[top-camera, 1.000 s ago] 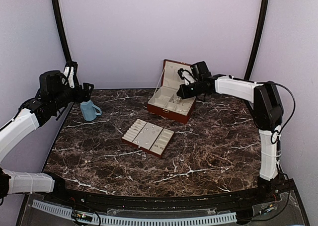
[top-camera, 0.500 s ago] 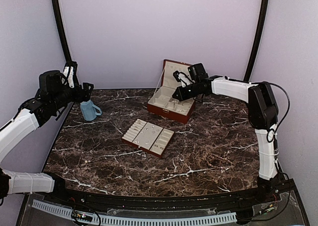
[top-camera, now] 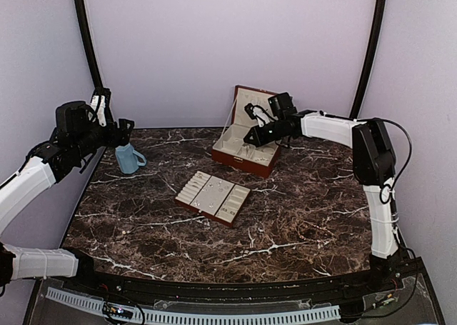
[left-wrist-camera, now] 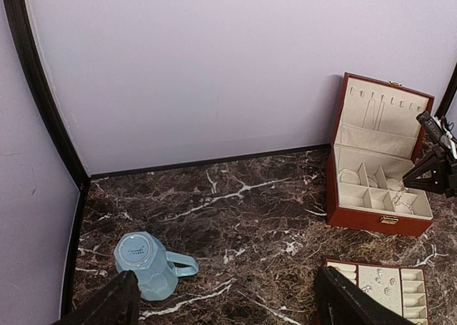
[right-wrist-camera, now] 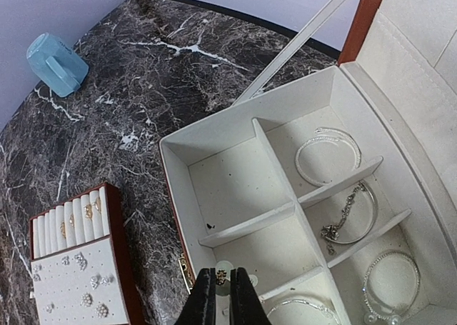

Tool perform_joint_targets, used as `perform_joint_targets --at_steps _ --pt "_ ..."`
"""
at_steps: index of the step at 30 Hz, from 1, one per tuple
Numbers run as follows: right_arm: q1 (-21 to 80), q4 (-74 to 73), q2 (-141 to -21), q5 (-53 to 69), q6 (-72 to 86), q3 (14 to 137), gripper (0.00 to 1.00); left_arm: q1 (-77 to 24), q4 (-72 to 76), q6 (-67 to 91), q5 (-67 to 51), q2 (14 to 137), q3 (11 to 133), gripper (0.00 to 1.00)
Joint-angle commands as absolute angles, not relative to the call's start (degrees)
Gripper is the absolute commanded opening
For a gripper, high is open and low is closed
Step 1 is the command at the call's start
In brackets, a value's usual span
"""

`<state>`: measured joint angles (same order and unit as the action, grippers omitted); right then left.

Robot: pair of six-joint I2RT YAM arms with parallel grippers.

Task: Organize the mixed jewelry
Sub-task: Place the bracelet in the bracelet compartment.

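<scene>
Right gripper (right-wrist-camera: 219, 286): jaws drawn to a narrow slit, pinching a tiny gold piece (right-wrist-camera: 220, 273) over the front compartment of the open red-brown box (right-wrist-camera: 173, 186). Bracelets (right-wrist-camera: 328, 153) lie in its right-hand compartments. Small earrings (right-wrist-camera: 102, 311) sit on the tray (right-wrist-camera: 121, 239). Left gripper (left-wrist-camera: 227, 296): spread wide, empty, near the blue cup (left-wrist-camera: 146, 261)

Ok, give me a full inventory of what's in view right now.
Red-brown hinged box: one, open, cream-lined, far side.
Flat compartment tray: one, cream-lined, table's middle.
Ceramic cup: one, light blue, far left.
Bracelets: at least four, silver, in the box's compartments.
Small studs: many, gold and silver, on the tray.
Tiny gold piece: one, over the box's front edge.
Left gripper: black, open, near the cup.
Right gripper: black, shut on the tiny gold piece.
</scene>
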<state>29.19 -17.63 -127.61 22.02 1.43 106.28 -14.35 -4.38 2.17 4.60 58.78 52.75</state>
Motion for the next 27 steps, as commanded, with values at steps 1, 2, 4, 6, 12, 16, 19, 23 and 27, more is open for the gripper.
perform_joint_targets --at_steps 1,2,4,6,12,16,19,23,27 --pt "29.1 -15.1 -130.0 23.6 0.4 108.9 0.06 -14.1 -3.3 1.7 5.1 57.2 52.4 0.87" --pt "29.1 -15.2 -130.3 23.6 -0.9 109.1 0.06 -14.1 -3.3 1.6 5.0 57.1 52.4 0.87" --pt "29.1 -15.4 -130.8 23.5 -1.7 109.6 0.06 -14.1 -3.3 1.7 5.1 57.1 52.4 0.87" --pt "29.1 -15.3 -131.2 23.3 -2.3 109.9 0.06 -14.1 -3.3 1.7 5.1 57.1 52.4 0.87" --pt "29.0 -14.7 -131.8 22.8 -2.7 110.1 0.07 -14.1 -3.3 1.6 5.1 57.1 52.4 0.87" --pt "28.9 -14.1 -131.7 22.7 -2.5 109.4 0.13 -14.1 -3.3 1.6 5.1 57.1 52.4 0.87" --pt "28.9 -13.9 -131.6 22.4 -2.3 109.3 0.22 -14.1 -3.3 1.7 5.1 57.0 52.4 0.87" --pt "28.9 -13.9 -131.6 22.2 -2.1 109.3 0.30 -14.1 -3.3 1.6 5.1 56.9 52.4 0.87" --pt "29.0 -13.8 -131.4 22.0 -2.0 109.0 0.30 -14.1 -3.3 1.7 5.1 56.7 52.4 0.87"
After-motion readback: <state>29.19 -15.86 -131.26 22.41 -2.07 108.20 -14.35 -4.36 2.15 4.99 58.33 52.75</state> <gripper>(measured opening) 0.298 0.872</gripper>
